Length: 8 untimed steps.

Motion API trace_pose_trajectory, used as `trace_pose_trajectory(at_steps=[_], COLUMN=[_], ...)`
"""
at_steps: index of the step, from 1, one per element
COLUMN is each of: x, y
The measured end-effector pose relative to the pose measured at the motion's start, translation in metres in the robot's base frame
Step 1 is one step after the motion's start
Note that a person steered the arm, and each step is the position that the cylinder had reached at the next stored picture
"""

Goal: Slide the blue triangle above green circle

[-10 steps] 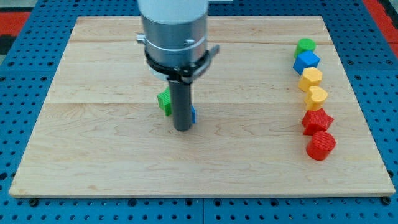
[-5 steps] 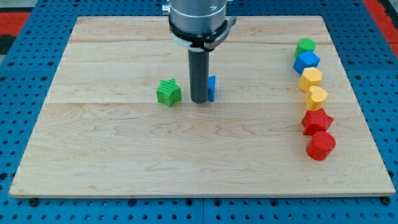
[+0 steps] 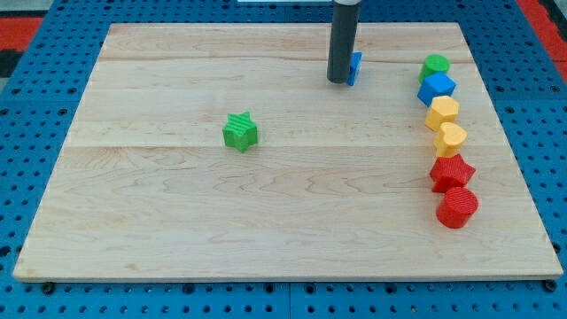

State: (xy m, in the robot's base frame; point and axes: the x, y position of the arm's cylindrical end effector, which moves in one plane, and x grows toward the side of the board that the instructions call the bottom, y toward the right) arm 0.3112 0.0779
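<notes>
Blue triangle [image 3: 355, 67]: a small blue block, mostly hidden behind the rod, so only a narrow blue sliver showed on the rod's right side; its triangular shape could not be made out. It sat near the view's top, left of the column of blocks.
My tip [image 3: 338, 81]: the rod's lower end rested on the board, touching the blue triangle's left side.
Jaws: the arm carried none, only the straight dark rod, so it had hold of nothing.
Green circle [image 3: 435, 65]: a rounded green block at the top of the right-hand column, to the right of the blue triangle and apart from it.
Green star [image 3: 240, 131]: alone, left of the board's centre, well apart from the tip.
Count by colour: two green, two blue, two yellow, two red; eight blocks in all.
Right-hand column, top to bottom: green circle, blue block [image 3: 437, 87], yellow block [image 3: 442, 112], second yellow block [image 3: 450, 138], red star [image 3: 452, 172], red round block [image 3: 457, 207].
Surface: a pale wooden board [image 3: 177, 221].
</notes>
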Motion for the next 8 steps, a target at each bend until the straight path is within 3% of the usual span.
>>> trace_pose_trajectory(at_steps=[5, 8], x=[-0.046, -0.050], y=[0.015, 0.091])
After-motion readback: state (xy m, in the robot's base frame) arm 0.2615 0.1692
